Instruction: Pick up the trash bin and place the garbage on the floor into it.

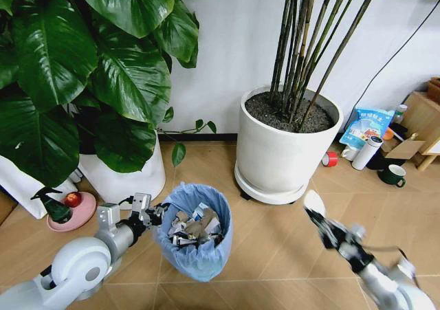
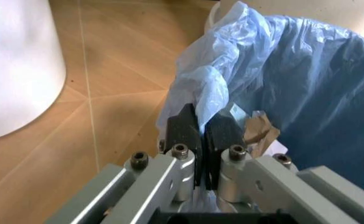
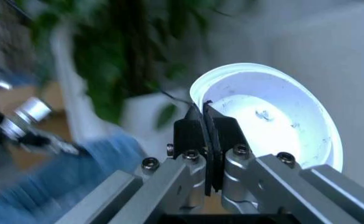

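The trash bin (image 1: 197,245), lined with a crinkled light-blue bag, stands on the floor (image 1: 275,258) at the centre front. Paper scraps and wrappers (image 1: 196,226) lie inside it. My left gripper (image 1: 158,214) is at the bin's left rim. In the left wrist view the left gripper (image 2: 202,123) is shut on the bag's rim (image 2: 207,88). To the right of the bin and clear of it, my right gripper (image 1: 315,215) is raised and shut on a white round disc (image 1: 314,203). The right wrist view has the right gripper (image 3: 204,119) pinching the edge of the disc (image 3: 275,116).
A large white pot (image 1: 285,152) with tall stems stands behind the bin. A second white pot (image 1: 130,176) with broad leaves is at the back left. A green spray bottle (image 1: 53,205) sits on a pink dish. A white flask (image 1: 366,152), a mug and boxes crowd the far right.
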You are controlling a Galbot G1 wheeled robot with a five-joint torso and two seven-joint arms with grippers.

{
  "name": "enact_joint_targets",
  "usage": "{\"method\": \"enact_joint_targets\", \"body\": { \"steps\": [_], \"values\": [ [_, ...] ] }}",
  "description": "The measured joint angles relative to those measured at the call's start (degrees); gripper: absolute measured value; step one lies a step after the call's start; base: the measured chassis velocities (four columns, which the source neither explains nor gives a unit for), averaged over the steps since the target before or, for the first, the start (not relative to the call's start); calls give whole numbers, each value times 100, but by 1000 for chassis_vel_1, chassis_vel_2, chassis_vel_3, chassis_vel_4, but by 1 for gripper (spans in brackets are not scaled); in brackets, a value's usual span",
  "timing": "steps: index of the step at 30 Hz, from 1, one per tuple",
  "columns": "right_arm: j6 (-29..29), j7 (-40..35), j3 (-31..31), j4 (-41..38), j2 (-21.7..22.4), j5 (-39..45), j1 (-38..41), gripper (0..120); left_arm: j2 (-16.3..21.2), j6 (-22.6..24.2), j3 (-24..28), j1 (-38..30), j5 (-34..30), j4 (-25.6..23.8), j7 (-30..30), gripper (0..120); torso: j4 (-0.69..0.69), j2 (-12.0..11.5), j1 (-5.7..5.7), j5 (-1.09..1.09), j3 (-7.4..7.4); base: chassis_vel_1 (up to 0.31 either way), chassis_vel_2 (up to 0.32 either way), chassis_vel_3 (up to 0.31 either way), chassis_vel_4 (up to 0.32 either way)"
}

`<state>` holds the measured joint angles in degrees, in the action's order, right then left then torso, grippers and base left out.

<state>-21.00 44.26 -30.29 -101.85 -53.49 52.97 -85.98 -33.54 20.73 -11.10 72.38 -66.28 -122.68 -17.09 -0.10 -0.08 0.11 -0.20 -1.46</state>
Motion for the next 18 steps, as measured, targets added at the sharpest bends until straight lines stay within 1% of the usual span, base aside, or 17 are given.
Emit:
{"method": "enact_joint_targets", "body": {
  "steps": [3,4,6,8,11,12,14,16,18],
  "values": [
    [127,57,593,-195,115,215,368,0,-10,-20,200,-163,2,19,9,0,-1,0,0,3,0,0,0,0,0],
    [127,57,593,-195,115,215,368,0,-10,-20,200,-163,2,19,9,0,-1,0,0,3,0,0,0,0,0],
    [220,382,1003,-210,214,344,619,0,-51,-27,330,-285,3,37,23,0,-3,0,0,1,0,0,0,0,0],
    [249,483,1127,-199,241,378,707,0,-63,-30,359,-315,4,47,25,0,-3,0,0,2,0,0,0,0,0],
    [342,854,1648,-79,319,534,1156,0,-115,-36,507,-484,7,112,27,0,-3,0,0,2,0,0,0,0,0],
    [342,854,1648,-79,319,534,1156,0,-115,-36,507,-484,7,112,27,0,-3,0,0,2,0,0,0,0,0],
    [420,997,1971,24,327,624,1466,0,-142,-36,592,-612,-13,154,26,0,-2,0,0,2,0,0,0,0,0],
    [443,1034,2081,60,325,657,1570,0,-145,-36,610,-645,-28,165,23,0,-3,0,0,1,0,0,0,0,0],
    [513,1125,2397,152,305,733,1846,0,-145,-37,643,-715,-70,183,11,0,-2,0,0,2,0,0,0,0,0]
  ]
}}
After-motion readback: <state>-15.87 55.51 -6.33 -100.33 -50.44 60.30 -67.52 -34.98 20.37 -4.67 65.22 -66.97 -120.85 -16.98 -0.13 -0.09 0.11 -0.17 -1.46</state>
